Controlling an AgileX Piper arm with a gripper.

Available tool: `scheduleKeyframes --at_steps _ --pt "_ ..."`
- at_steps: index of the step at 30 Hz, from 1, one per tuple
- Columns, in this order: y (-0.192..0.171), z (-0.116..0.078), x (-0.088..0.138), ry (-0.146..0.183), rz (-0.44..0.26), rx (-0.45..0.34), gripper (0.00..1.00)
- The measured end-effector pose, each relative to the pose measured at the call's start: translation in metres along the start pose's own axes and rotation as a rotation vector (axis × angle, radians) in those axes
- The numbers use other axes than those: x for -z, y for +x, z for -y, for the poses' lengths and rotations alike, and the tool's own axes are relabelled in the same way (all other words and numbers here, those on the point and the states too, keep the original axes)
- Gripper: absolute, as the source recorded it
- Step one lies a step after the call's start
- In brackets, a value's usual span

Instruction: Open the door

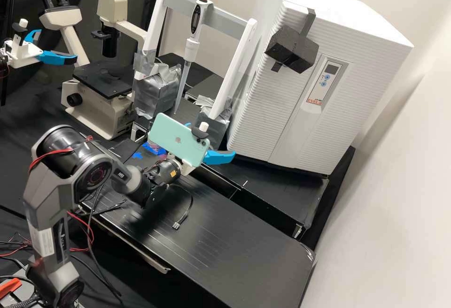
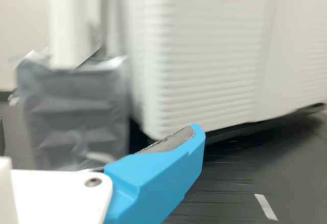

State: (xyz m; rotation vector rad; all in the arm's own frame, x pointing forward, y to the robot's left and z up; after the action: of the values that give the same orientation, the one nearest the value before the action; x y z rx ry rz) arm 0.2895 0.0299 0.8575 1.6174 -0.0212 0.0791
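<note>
Door (image 1: 263, 111) forms part of the ribbed front of the white cabinet (image 1: 371, 31) and sits closed, with a black block (image 1: 292, 50) fixed near its top. Fingers (image 1: 219, 157) are released and spread apart, near the cabinet's lower corner; contact cannot be determined. A pale green phone (image 1: 176, 139) is mounted behind them. The pipette (image 1: 191, 47) hangs upright, slightly tilted, on a white stand (image 1: 233, 71).

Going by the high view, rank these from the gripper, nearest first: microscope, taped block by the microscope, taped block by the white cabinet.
1. Right taped block: just beyond the gripper, by the white cabinet.
2. Left taped block: farther left in the view.
3. Microscope: left of both.
</note>
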Motion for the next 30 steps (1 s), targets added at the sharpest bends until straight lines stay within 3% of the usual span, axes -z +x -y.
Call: scheduleKeyframes --at_steps 4,6,12,23,30 --pt "-0.008 -0.031 0.003 0.054 -0.035 -0.102 1.0" --pt "-0.008 -0.042 0.008 0.065 -0.055 -0.138 1.0" --pt "0.007 -0.075 0.033 0.057 -0.135 -0.22 1.0" --pt "0.038 -0.108 0.055 0.042 -0.105 -0.241 1.0" --pt "0.052 -0.114 0.055 0.033 -0.07 -0.236 1.0"
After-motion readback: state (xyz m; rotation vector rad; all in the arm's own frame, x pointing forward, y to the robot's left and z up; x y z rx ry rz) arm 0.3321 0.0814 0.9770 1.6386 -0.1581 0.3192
